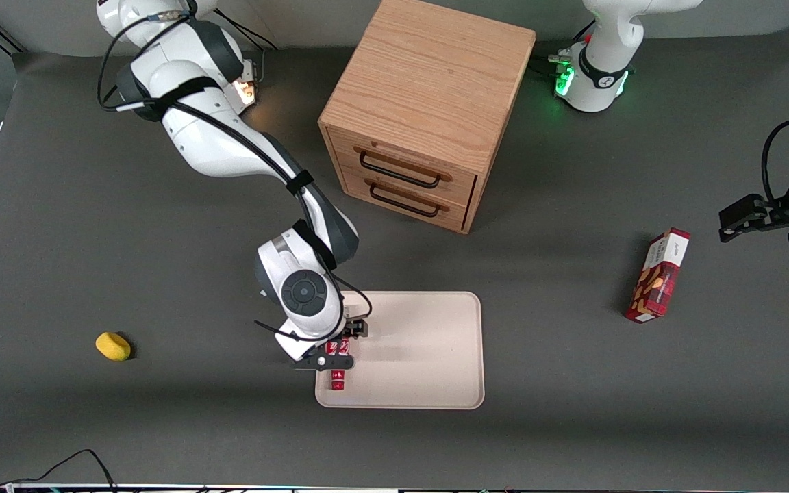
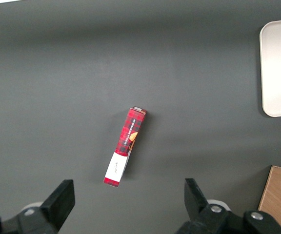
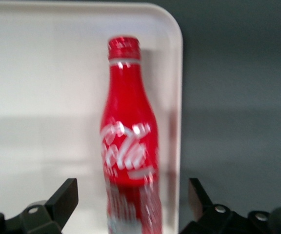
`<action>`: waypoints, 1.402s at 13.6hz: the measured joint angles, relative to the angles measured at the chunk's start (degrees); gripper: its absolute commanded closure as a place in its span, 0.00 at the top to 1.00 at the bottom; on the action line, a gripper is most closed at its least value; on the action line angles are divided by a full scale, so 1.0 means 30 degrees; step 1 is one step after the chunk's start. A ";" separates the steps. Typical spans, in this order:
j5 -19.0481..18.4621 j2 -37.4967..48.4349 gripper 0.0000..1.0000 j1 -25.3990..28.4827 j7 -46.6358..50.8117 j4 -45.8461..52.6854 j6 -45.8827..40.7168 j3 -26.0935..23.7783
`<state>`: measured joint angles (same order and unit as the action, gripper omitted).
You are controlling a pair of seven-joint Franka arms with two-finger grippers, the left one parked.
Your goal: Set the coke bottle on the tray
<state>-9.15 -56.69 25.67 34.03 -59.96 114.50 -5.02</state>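
Note:
The coke bottle (image 1: 337, 375) is a slim red bottle with white script. It lies on the cream tray (image 1: 422, 349), close to the tray edge toward the working arm's end, with its capped neck pointing toward the front camera. My right gripper (image 1: 338, 349) hovers over the bottle's base end. In the right wrist view the gripper (image 3: 130, 195) is open, with one black finger (image 3: 65, 197) on each side of the bottle (image 3: 128, 131) and a gap between each finger and it. The tray (image 3: 43, 73) lies under the bottle. A corner of the tray (image 2: 279, 68) also shows in the left wrist view.
A wooden two-drawer cabinet (image 1: 422, 116) stands farther from the front camera than the tray. A red snack box (image 1: 658, 275) lies toward the parked arm's end and shows in the left wrist view (image 2: 125, 146). A yellow lump (image 1: 113, 346) lies toward the working arm's end.

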 measured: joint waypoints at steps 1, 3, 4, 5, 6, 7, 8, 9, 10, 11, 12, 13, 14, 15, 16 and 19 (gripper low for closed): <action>0.0018 0.1270 1.00 -0.0079 0.0001 -0.1215 -0.0438 -0.0033; 0.0036 0.4983 1.00 -0.0841 0.0001 -0.5086 -0.0921 -0.0674; 0.0098 0.7167 1.00 -0.1380 0.0000 -0.7401 -0.1072 -0.1008; 0.0361 0.9338 1.00 -0.1895 -0.0014 -0.9633 -0.1108 -0.1218; 0.0793 1.1498 1.00 -0.2359 -0.0284 -1.1722 -0.1153 -0.1293; 0.1105 1.3592 1.00 -0.2799 -0.0956 -1.3612 -0.1291 -0.1307; 0.1310 1.5579 1.00 -0.3281 -0.1908 -1.5305 -0.1628 -0.1306; 0.1591 1.7340 1.00 -0.3807 -0.2940 -1.6742 -0.1969 -0.1282; 0.1891 1.8920 1.00 -0.4320 -0.3995 -1.7914 -0.2393 -0.1157; 0.2151 2.0249 1.00 -0.4635 -0.5130 -1.8668 -0.3013 -0.0710; 0.2347 2.1403 1.00 -0.4690 -0.6483 -1.9059 -0.3852 0.0189; 0.2451 2.2465 1.00 -0.4666 -0.7852 -1.9203 -0.4668 0.1317; 0.2537 2.3432 1.00 -0.4587 -0.8889 -1.9247 -0.5299 0.2434; 0.2612 2.4297 1.00 -0.4310 -0.9489 -1.9254 -0.5723 0.3543; 0.2645 2.5001 1.00 -0.3976 -0.9784 -1.9230 -0.6062 0.4438; 0.2661 2.5588 1.00 -0.3484 -0.9863 -1.8100 -0.7823 0.5017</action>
<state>-1.17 20.07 15.22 4.44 -114.26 91.03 10.03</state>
